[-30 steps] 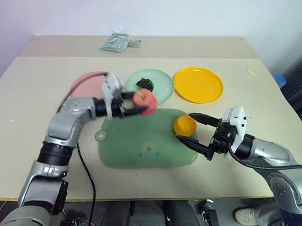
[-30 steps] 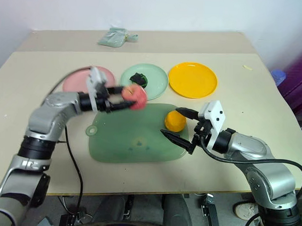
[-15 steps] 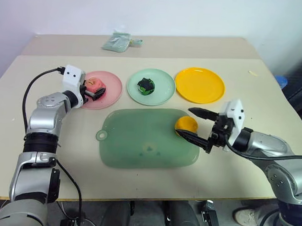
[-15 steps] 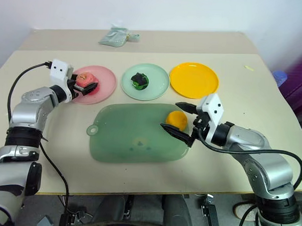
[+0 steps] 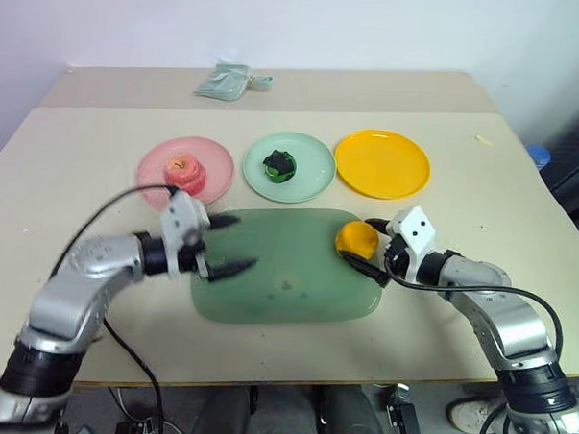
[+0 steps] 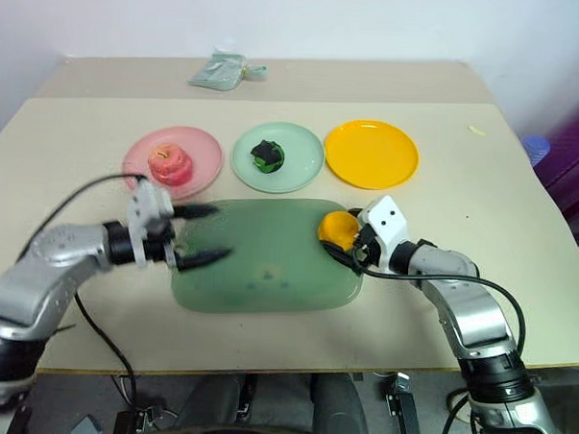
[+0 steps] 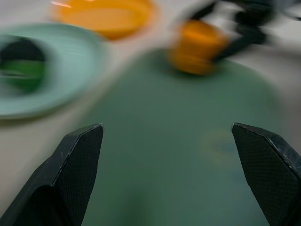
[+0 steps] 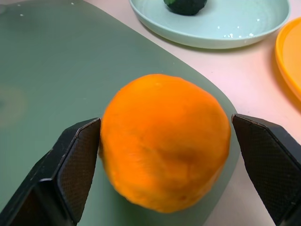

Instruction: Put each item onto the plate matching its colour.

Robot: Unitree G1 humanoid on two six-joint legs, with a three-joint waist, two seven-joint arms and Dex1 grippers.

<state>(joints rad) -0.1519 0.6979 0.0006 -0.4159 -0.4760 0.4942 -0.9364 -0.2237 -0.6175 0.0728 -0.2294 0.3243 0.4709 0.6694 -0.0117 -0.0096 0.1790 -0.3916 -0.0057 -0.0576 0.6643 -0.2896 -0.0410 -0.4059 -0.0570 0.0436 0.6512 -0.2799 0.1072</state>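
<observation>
The pink apple [image 5: 183, 167] rests on the pink plate [image 5: 153, 182]. A dark green and black lump [image 5: 279, 164] lies on the mint green plate [image 5: 312, 176]. Nothing is on the orange-yellow plate [image 5: 382, 163]. The orange-yellow lump [image 8: 164, 141] sits on the far right corner of the green board. My right gripper [image 5: 358, 243] is open, one finger on each side of that lump, with a gap still showing in the right wrist view. My left gripper [image 5: 243, 241] hangs open over the board's left part, holding nothing.
The translucent green board [image 5: 286, 294] lies in front of the three plates. A pale green cloth bundle [image 5: 228, 80] sits near the table's far edge. A blue object [image 5: 535, 153] stands beyond the table's right edge.
My left gripper let go of the pink apple on the pink plate, then drew back over the board's left side. My right gripper moved in until its fingers straddle the orange-yellow lump.
</observation>
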